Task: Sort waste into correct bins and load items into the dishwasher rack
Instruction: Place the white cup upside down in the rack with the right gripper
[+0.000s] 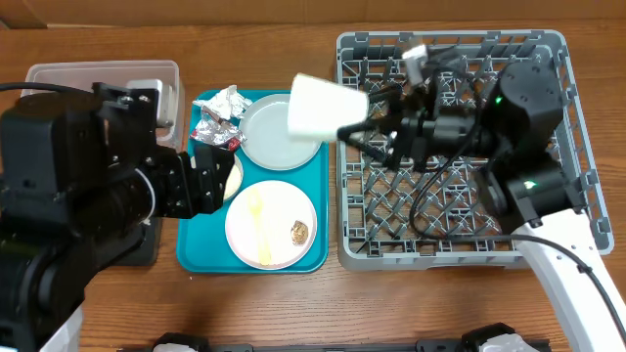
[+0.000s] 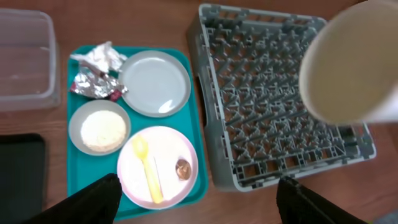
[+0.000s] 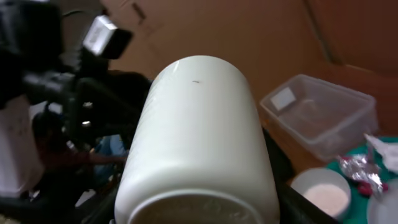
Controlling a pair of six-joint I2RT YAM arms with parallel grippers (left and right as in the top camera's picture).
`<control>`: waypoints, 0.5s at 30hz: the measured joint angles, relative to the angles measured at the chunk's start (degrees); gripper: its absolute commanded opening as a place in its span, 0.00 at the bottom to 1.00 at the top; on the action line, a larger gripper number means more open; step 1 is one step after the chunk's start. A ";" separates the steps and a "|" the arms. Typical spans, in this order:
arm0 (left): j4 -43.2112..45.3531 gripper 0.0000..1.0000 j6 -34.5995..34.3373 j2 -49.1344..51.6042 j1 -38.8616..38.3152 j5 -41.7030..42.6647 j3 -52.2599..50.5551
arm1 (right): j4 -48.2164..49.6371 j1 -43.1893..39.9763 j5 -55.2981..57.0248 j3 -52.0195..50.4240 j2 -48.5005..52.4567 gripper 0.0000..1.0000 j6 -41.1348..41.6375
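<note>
cup: white cup (image 1: 328, 106) is up in the air, top centre of the overhead frame, tipped on its side over the tray-to-rack gap
right gripper (image 1: 367, 129): pinching the cup at its right end
left gripper (image 2: 199, 183): fingers spread wide, nothing in them, hanging over the teal tray (image 1: 318, 230)
on the tray: grey plate (image 2: 155, 83), pink plate (image 2: 168, 146) with yellow utensil (image 2: 149, 171) and brown scrap (image 2: 182, 168), foil wrapper (image 2: 93, 84), napkin (image 2: 99, 57), all untouched
rack (image 1: 548, 59): right side, looks empty
step: loading the cup, I'd say
next move: probably carry it right over a free cell, turn it mouth down, lower it between the pegs, then let go
</note>
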 measured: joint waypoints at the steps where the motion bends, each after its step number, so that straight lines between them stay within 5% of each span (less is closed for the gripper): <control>1: -0.02 0.82 -0.04 0.00 0.00 -0.44 0.79 | -2.54 -1.18 1.57 0.09 0.00 0.39 0.50; 15: -3.34 0.83 -0.28 -0.28 0.00 -4.87 4.31 | -52.94 -6.36 50.34 4.15 -2.27 0.37 -0.79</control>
